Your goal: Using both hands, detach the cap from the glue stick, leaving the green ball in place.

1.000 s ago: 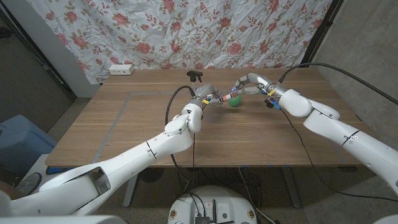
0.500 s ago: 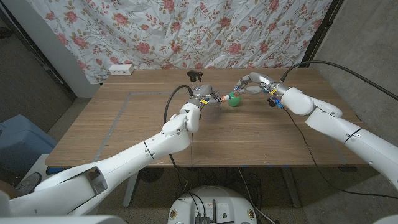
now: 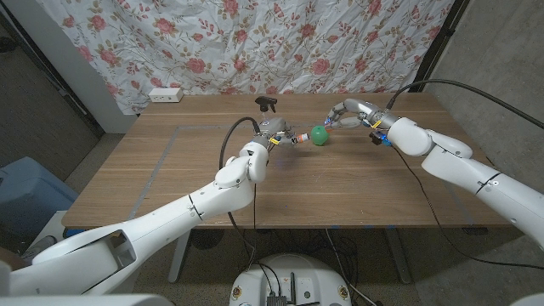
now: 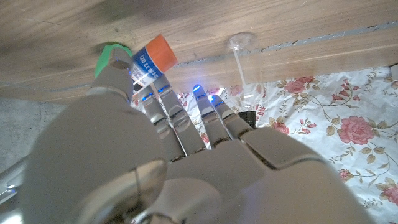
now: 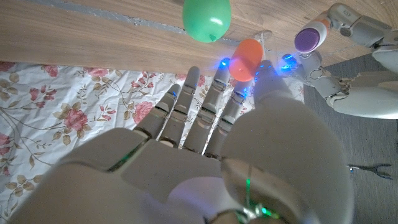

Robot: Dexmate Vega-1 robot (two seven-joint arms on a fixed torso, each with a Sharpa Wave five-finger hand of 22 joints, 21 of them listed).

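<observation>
Nearest the robot, the bench [image 3: 161, 183] carries both arms reaching inward toward its far half. The left robot hand [image 3: 274, 136] is clenched around the glue stick [image 4: 149, 61], whose labelled body juts out past the thumb; the right wrist view shows its tip purple and uncovered. Just beside that tip, between the two hands, the green ball [image 3: 318, 135] sits on the bench, near the stick but not visibly touching it. Beyond the ball, the right robot hand [image 3: 342, 116] pinches the orange cap [image 5: 247, 56] between its fingertips, apart from the stick (so the cap appears to be off). To complete the step soundly, the hands should draw apart along the stick's axis, raised above the ball rather than sweeping across it, with both grips kept firm. Risk noted: either hand dipping could nudge the ball, which would roll readily.
</observation>
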